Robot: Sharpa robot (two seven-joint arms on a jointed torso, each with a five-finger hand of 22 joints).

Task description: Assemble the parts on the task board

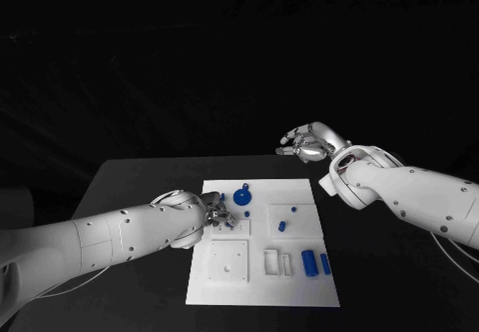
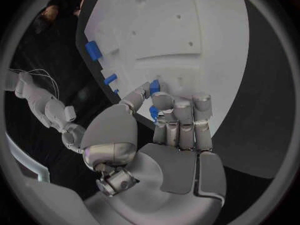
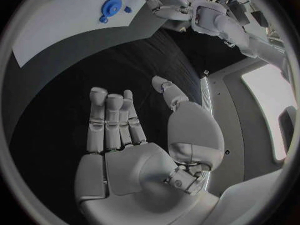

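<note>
The white task board (image 1: pixel 300 290) lies in the middle of the black table. My left hand (image 1: pixel 205 211) is over its left edge with fingers curled, and pinches a small blue part (image 2: pixel 154 113) between thumb and fingers just above the board (image 2: pixel 187 25). A round blue part (image 1: pixel 243 200) stands near the far edge, also seen from the right wrist (image 3: pixel 113 6). A short blue peg (image 1: pixel 282 225) and two blue cylinders (image 1: pixel 316 263) lie on the right half. My right hand (image 1: pixel 311 145) hangs beyond the board's far right corner, palm (image 3: pixel 137 145) bare and fingers half curled.
The board has a flat square plate with holes at its near left and two open white frames (image 1: pixel 277 263) beside the cylinders. Black table (image 1: pixel 140 180) runs around the board on all sides. A cable (image 1: pixel 454 252) trails under the right arm.
</note>
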